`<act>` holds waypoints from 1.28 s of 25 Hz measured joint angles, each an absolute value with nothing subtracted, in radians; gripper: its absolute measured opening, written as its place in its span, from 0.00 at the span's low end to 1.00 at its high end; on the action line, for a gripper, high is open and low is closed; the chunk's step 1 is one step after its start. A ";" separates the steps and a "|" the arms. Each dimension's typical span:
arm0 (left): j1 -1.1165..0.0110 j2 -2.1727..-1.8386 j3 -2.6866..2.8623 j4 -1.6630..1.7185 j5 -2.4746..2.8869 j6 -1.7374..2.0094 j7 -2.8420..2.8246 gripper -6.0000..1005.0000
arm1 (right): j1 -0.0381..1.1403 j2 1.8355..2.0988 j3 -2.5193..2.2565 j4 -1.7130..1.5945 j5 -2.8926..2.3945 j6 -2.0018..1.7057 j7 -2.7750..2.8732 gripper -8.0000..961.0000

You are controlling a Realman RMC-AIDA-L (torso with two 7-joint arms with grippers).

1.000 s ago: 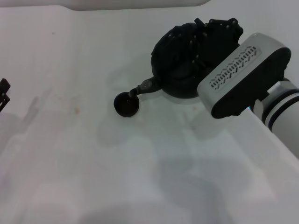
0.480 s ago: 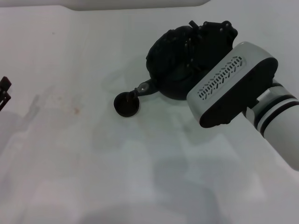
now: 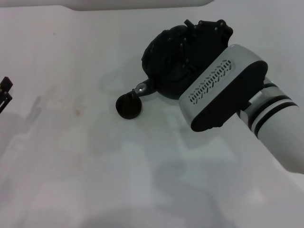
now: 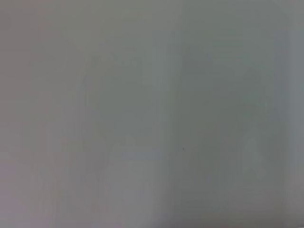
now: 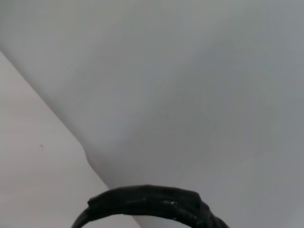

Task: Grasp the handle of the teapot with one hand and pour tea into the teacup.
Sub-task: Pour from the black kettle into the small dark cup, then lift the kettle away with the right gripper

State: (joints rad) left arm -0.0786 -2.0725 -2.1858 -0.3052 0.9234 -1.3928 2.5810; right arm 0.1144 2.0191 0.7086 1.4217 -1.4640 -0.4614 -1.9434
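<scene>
While the left gripper (image 3: 4, 95) sits parked well left of the teacup (image 3: 128, 105), can't tell its state. Teapot (image 3: 166, 66) is tipped, spout tip right over the cup's rim. Right gripper (image 3: 209, 31) has the handle (image 5: 152, 202) clamped. I'd tilt slowly and keep that spout centred so nothing dribbles outside.

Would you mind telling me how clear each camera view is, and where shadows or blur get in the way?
Head view: evenly lit and fairly sharp; soft grey shadows lie on the white table, and the teapot and teacup read as dark shapes with little surface detail. Left wrist view: a featureless grey blur. Right wrist view: only the handle shows, against plain pale surfaces.
</scene>
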 joint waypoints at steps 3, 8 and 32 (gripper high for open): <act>-0.078 -2.072 -2.186 -0.305 0.923 -1.392 2.581 0.77 | 0.122 2.019 0.702 1.418 -1.465 -0.472 -1.943 0.12; -0.078 -2.072 -2.187 -0.305 0.923 -1.392 2.581 0.77 | 0.126 2.019 0.700 1.410 -1.471 -0.475 -1.943 0.12; -0.090 -2.072 -2.186 -0.305 0.924 -1.377 2.582 0.77 | 0.143 2.019 0.673 1.391 -1.473 -0.537 -1.969 0.12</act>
